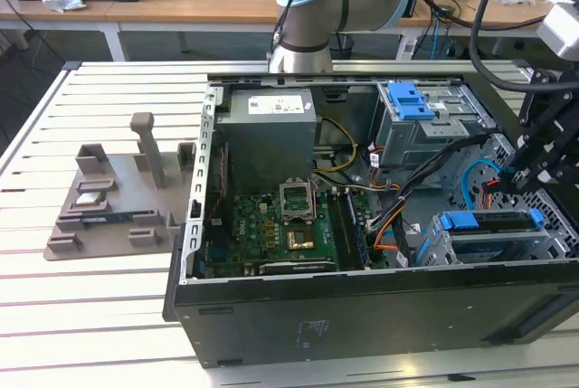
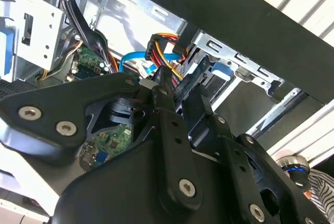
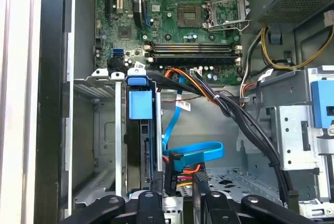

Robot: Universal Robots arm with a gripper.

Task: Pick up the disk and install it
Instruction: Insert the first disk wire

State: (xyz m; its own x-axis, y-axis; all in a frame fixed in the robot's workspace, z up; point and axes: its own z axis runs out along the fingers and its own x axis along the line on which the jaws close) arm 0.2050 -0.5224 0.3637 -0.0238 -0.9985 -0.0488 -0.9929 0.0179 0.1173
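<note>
**A:** Where is the disk (image 3: 140, 105)?

**B:** It is in the drive cage (image 3: 104, 130) at the front corner of the computer case (image 1: 362, 311). In the first wrist view it stands on edge in the slot, with its blue carrier tab at the cage mouth. In the exterior view the blue frame lies level with the top of the cage, not sticking out.

**A:** So it's installed?

**B:** I'd judge it mostly is. The pick-up is done, and the disk looks slid into its bay. I can't tell whether the carrier has latched, or whether a plug is in the back of the disk. A blue ribbon cable (image 3: 194, 151) and a red-and-orange bundle run just beside the cage.

**A:** And the claw (image 3: 180, 181)?

**B:** It seems to hold a black cable plug. In both wrist views the two fingers stand a narrow gap apart, and the plug and its wires show between them. It hangs just beside the cage, near the disk's far end, and I can't make out whether a finger touches the carrier.

**A:** Anything else?

**B:** The motherboard (image 3: 182, 20) lies bare further in. The case rests on the slatted desk (image 1: 109, 316), with a grey fixture close beside it on the exterior view's left.
</note>
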